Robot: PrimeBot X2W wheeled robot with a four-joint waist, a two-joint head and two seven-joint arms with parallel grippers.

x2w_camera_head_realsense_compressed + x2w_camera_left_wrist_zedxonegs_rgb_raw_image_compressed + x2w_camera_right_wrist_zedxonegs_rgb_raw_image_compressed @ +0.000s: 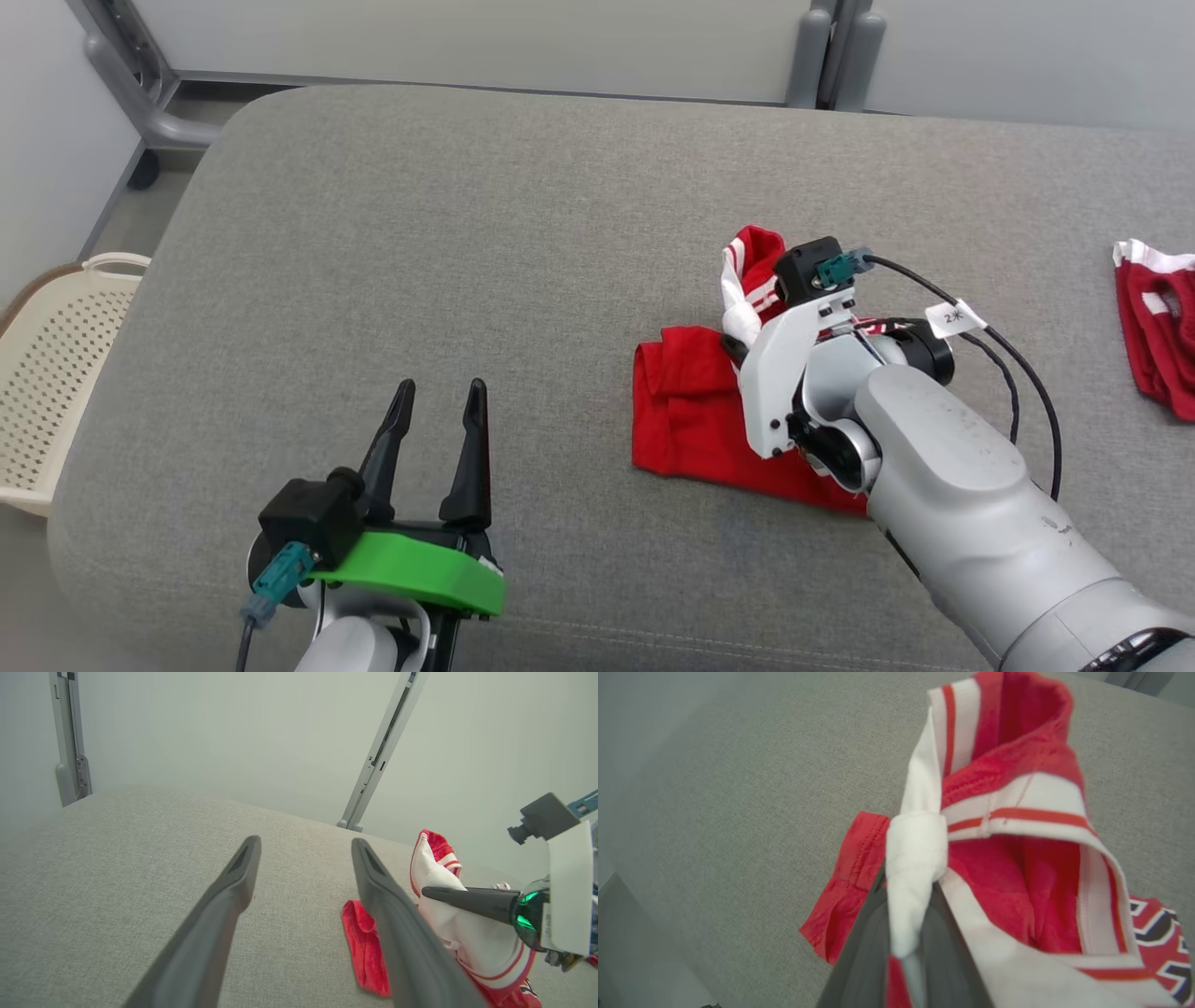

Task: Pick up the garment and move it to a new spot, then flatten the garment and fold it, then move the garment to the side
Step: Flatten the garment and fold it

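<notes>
A red garment (pixel 686 411) with white striped bands lies crumpled on the grey padded surface (pixel 420 233), right of centre. My right gripper (pixel 735 343) is shut on a twisted white band of the garment (pixel 1017 872), lifting that part into a peak while the red body stays on the surface. In the right wrist view the white fabric is pinched between the right gripper (pixel 909 884) fingers. My left gripper (pixel 442 387) hovers open over bare cushion at the lower left, apart from the cloth. The left wrist view shows the left gripper (pixel 306 844) open, the garment (pixel 366 947) to its right.
A second red and white garment (pixel 1158 327) lies at the right edge of the surface. A cream perforated basket (pixel 56 373) stands on the floor to the left. Grey frame legs (pixel 140 93) stand behind the far edge.
</notes>
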